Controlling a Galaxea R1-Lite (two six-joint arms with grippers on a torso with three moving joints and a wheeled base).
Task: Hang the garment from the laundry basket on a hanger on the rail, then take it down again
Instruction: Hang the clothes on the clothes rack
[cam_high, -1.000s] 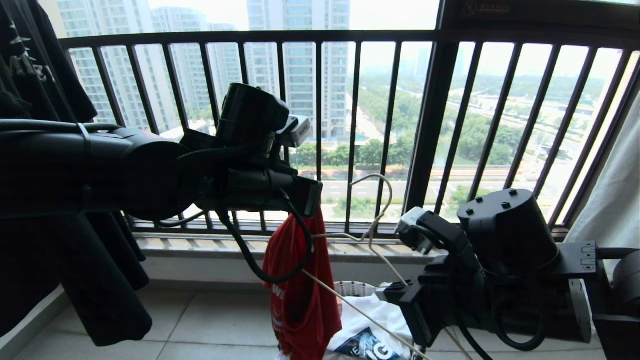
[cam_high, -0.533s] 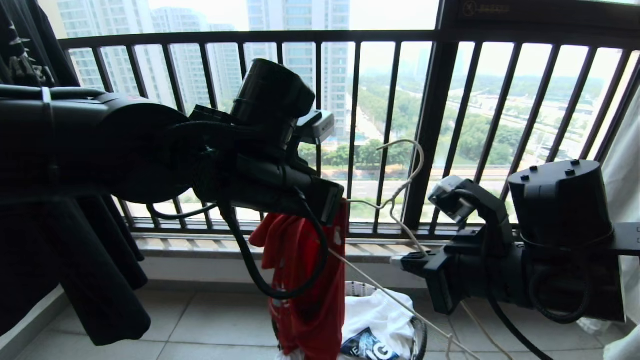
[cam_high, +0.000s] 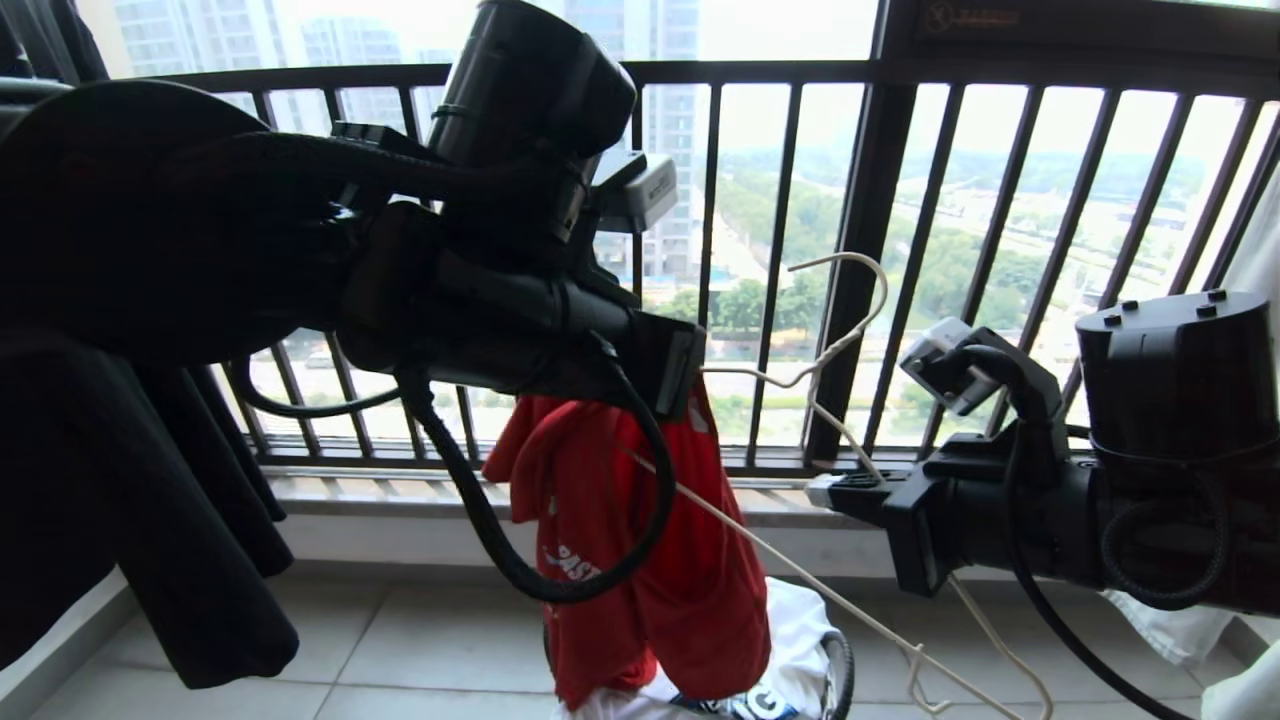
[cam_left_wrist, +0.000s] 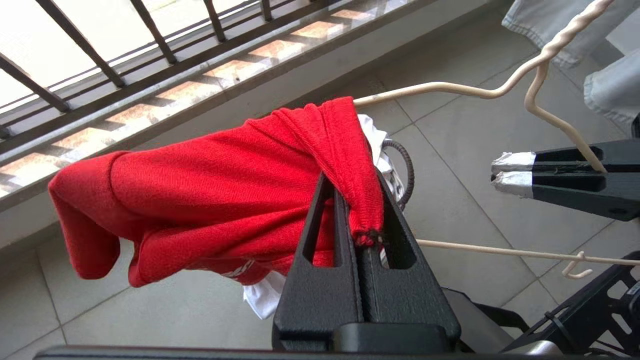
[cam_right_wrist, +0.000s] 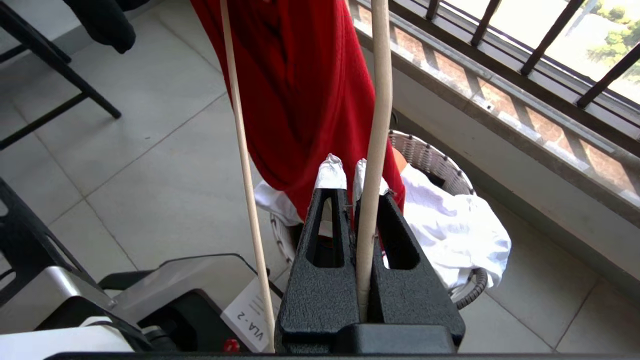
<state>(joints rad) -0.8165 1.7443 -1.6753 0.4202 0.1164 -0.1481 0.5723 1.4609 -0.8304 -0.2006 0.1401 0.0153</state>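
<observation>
The red garment (cam_high: 640, 560) hangs bunched from my left gripper (cam_left_wrist: 351, 182), which is shut on a fold of its cloth above the laundry basket (cam_right_wrist: 435, 155). The garment's lower end still reaches the basket's top. To the right, my right gripper (cam_right_wrist: 346, 170) is shut on one wire of the pale hanger (cam_high: 815, 375), hook up in front of the window bars. The hanger's other shoulder (cam_left_wrist: 450, 90) reaches the garment's fold and disappears behind it. No rail is in view.
A white T-shirt (cam_right_wrist: 460, 230) fills the basket. Black clothes (cam_high: 180, 560) hang at the left. The black barred window railing (cam_high: 860, 250) and its sill run close behind. My own base (cam_right_wrist: 150, 300) and black stand legs (cam_right_wrist: 50, 65) are on the tiled floor.
Both arms have risen. The left gripper lifted the garment higher and to the right, drawing more of it out of the basket. The right gripper carried the hanger up and to the right.
</observation>
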